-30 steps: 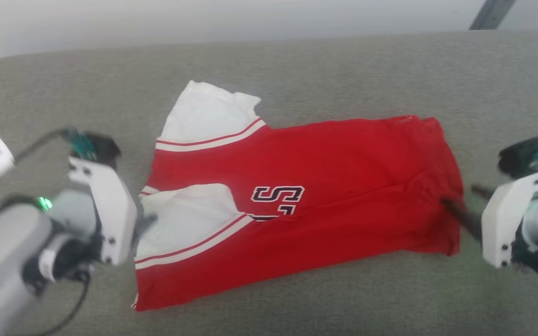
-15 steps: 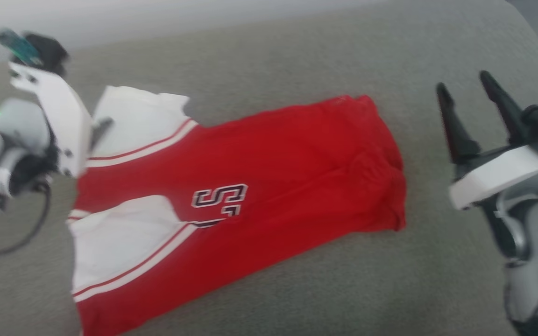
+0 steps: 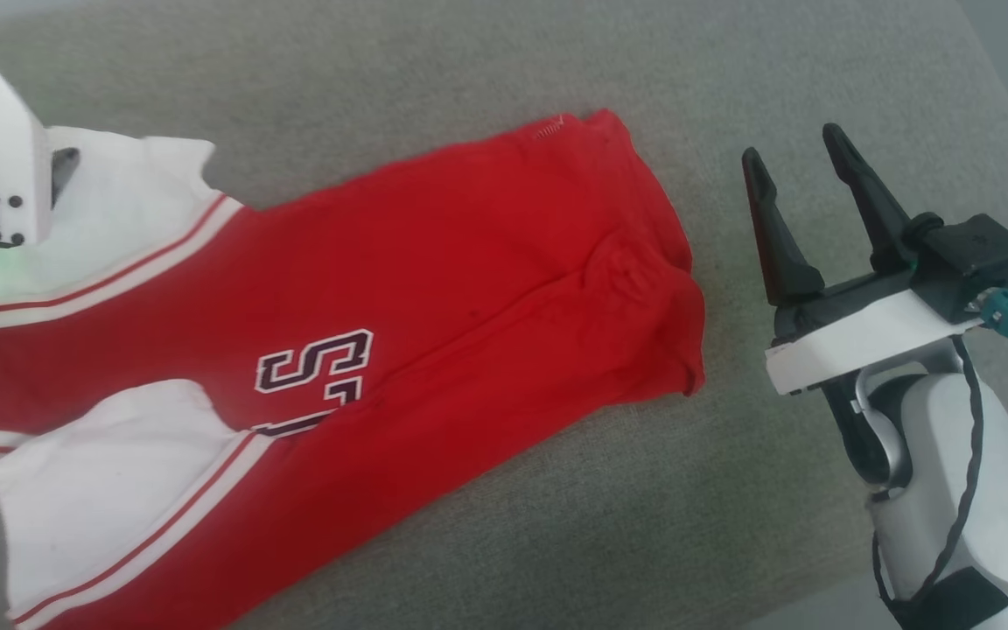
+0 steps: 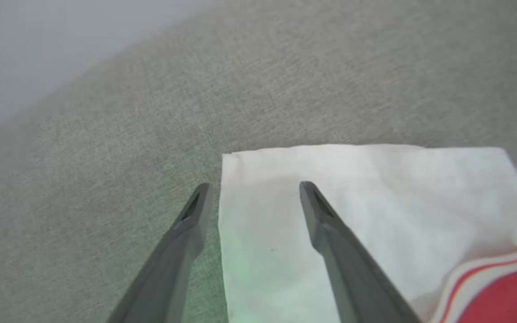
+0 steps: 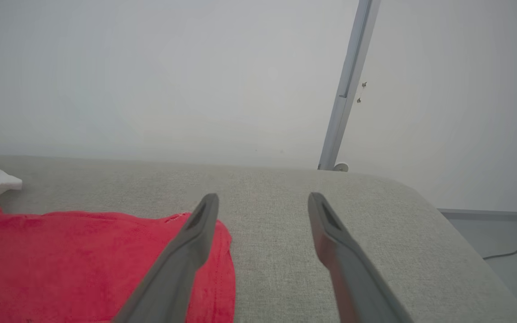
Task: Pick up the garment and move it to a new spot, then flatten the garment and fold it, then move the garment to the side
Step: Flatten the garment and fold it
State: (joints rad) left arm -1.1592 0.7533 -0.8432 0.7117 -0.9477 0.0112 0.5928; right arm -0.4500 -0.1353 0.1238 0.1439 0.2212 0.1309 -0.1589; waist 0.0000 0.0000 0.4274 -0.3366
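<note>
**FOLD STAGE: BOTH END EFFECTORS EMPTY, SHIRT FOLDED LENGTHWISE**

The jersey shirt [image 3: 434, 289] lies on the grey padded surface [image 3: 556, 525]. It is folded lengthwise, with the black print [image 3: 316, 372] partly hidden in the crease. Its red hem [image 3: 670, 289] lies just left of the right end effector [image 3: 791, 144], apart from it. The right end effector is fully spread and holds nothing. The left end effector [image 4: 251, 190] is also fully spread and empty. It straddles the edge of a white sleeve [image 4: 375, 193], one finger over cloth and one over bare surface. Contact with the cloth cannot be determined.

Judged step: folding. A further fold, or the transfer to the side, remains. The next move calls for both end effectors to descend and close on opposite ends of the shirt, taking all layers together.

Change from one second earlier: the right end effector then hovered near the hem and has since lifted clear. The head camera has also swung, so the shirt's shift in that view is not a move of the shirt.
</note>
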